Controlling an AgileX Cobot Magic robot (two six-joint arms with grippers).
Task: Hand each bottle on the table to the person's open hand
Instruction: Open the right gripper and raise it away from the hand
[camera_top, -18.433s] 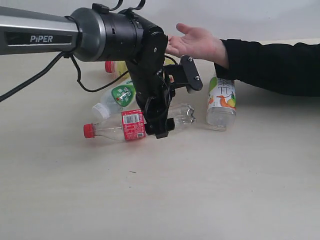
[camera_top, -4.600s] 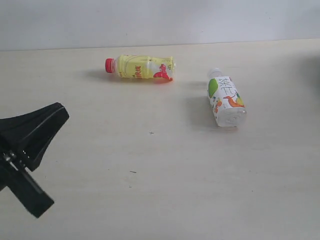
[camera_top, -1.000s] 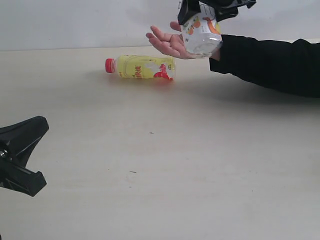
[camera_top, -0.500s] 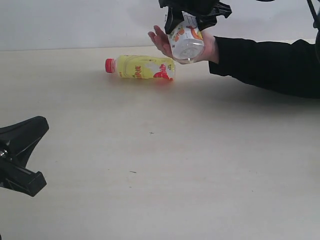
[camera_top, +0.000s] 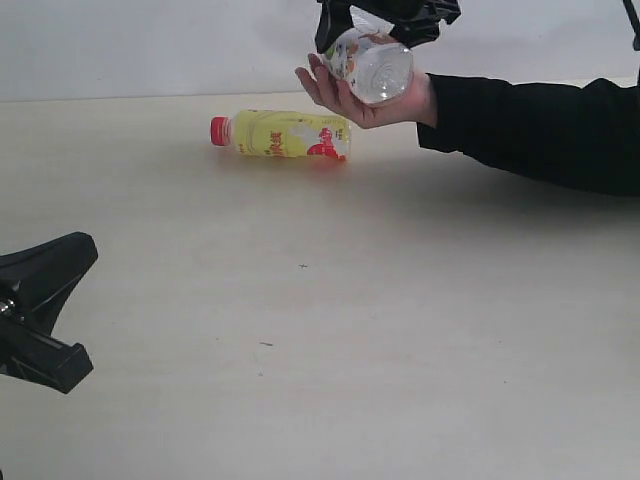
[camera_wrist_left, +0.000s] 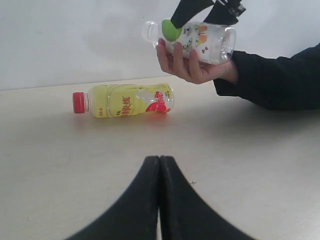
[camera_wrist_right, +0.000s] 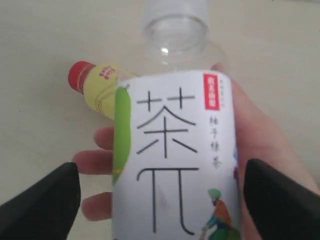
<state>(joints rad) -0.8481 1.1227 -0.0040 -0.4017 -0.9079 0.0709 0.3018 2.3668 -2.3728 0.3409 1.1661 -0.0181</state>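
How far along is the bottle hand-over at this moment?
Looks done: the tea bottle already lies in the person's open hand. In hand: the release, with the right robot hand open on either side of it, not gripping. Left: the yellow red-capped bottle lying on the table.

- The left gripper (camera_wrist_left: 159, 161), nearest, has its black fingers pressed together.
- Farther off, a yellow bottle (camera_wrist_left: 125, 100) lies on its side on the beige table (camera_wrist_left: 60, 165), red cap leftward.
- To its right, the person's hand (camera_wrist_left: 195, 67), black-sleeved, cradles a white-capped bottle (camera_wrist_left: 200, 37) level above the table.
- The right gripper (camera_wrist_left: 202, 15) shows black fingers at that bottle's top.
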